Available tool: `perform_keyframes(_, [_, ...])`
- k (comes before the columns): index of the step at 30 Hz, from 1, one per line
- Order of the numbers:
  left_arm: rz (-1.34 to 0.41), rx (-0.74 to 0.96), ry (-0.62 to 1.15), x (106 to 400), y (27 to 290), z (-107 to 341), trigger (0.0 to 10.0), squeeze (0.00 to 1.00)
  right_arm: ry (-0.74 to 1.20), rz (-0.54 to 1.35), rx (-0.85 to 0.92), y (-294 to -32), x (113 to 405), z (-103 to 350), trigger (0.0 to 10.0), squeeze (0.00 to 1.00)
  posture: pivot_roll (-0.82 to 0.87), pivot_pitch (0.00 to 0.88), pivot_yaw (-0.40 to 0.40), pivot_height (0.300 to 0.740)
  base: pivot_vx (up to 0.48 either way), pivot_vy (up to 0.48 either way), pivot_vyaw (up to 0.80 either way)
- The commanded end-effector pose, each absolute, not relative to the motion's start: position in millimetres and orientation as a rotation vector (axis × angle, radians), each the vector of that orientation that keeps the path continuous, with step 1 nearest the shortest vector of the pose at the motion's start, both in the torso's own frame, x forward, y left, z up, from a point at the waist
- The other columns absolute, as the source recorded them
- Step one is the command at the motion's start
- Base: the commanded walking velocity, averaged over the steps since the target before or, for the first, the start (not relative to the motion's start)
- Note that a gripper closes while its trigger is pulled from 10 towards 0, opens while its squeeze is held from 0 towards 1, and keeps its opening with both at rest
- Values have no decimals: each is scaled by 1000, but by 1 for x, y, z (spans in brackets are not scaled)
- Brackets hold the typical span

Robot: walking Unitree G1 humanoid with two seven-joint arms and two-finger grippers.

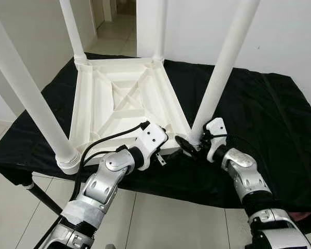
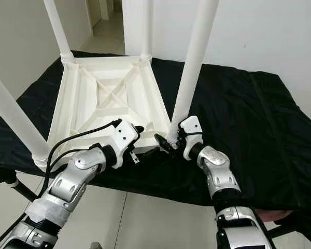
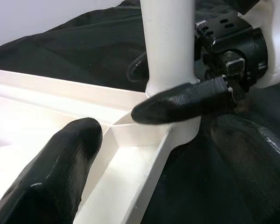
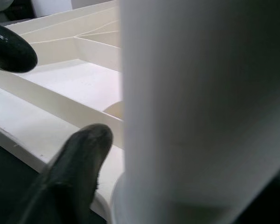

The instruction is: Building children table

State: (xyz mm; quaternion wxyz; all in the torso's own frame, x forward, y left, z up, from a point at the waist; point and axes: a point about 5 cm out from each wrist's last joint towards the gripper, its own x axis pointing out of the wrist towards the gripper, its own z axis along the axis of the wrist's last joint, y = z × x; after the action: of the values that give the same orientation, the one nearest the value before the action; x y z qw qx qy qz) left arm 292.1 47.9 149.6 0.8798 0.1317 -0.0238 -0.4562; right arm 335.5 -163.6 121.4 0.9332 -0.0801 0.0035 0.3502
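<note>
While the white children's table lies upside down on the black-draped worktop, its four legs pointing up, you are working at the near right corner. Three legs look seated already; the near right leg stands in its socket, and by my reading you are on the last leg, tightening or pressing it home. Your right hand is clenched around the base of that leg, one finger lying against the tube just above the frame. Your left hand sits released at the near frame edge, one finger over the rim, bracing rather than gripping. Next, keep the frame steady and turn or push the leg until it seats fully.
</note>
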Motion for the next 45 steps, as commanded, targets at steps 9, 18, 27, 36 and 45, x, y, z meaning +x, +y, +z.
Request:
perform_keyframes(9, [-951, 269, -40, 288, 50, 149, 10000, 0, 31, 697, -150, -172, 325, 105, 10000, 0, -44, 0, 4, 740, 0, 0, 0])
perform_keyframes(18, [-953, 255, -25, 284, 50, 144, 10000, 0, 1, 430, -65, -174, 320, 110, 10000, 0, -55, 0, -14, 740, 0, 0, 0])
perform_keyframes(27, [-957, 247, -17, 282, 48, 142, 10000, 0, 29, 192, -46, -158, 308, 98, 10000, 0, -66, 0, -22, 740, 0, 0, 0])
perform_keyframes(36, [-942, 243, -12, 281, 51, 141, 10000, 0, 63, -184, 63, -145, 291, 92, 10000, 0, -54, 0, -36, 740, 0, 0, 0])
perform_keyframes(45, [-948, 251, -8, 281, 53, 140, 10000, 0, 3, -104, 107, -142, 294, 105, 10000, 1000, -54, 0, -27, 740, 0, 0, 0])
